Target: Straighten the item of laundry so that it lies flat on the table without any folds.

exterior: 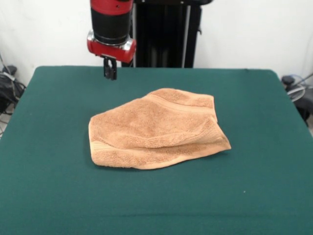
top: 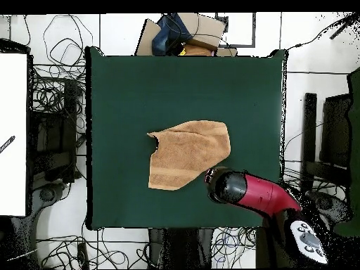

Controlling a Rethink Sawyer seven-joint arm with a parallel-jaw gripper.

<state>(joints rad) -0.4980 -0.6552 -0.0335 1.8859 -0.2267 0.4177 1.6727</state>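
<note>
The towel point(exterior: 156, 129) lies folded; the claw point(exterior: 110, 73), seemingly pressed together and empty, hovers beyond it, needing an edge to grasp.

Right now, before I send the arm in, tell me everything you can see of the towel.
The towel is light orange-tan terry cloth with a woven band stripe near its hems. It lies crumpled and folded over itself near the middle of the green table, an irregular shape rather than a flat square, with a doubled layer along its front edge. Only the table touches it. The gripper hangs above the table behind it, apart from the cloth.
</note>
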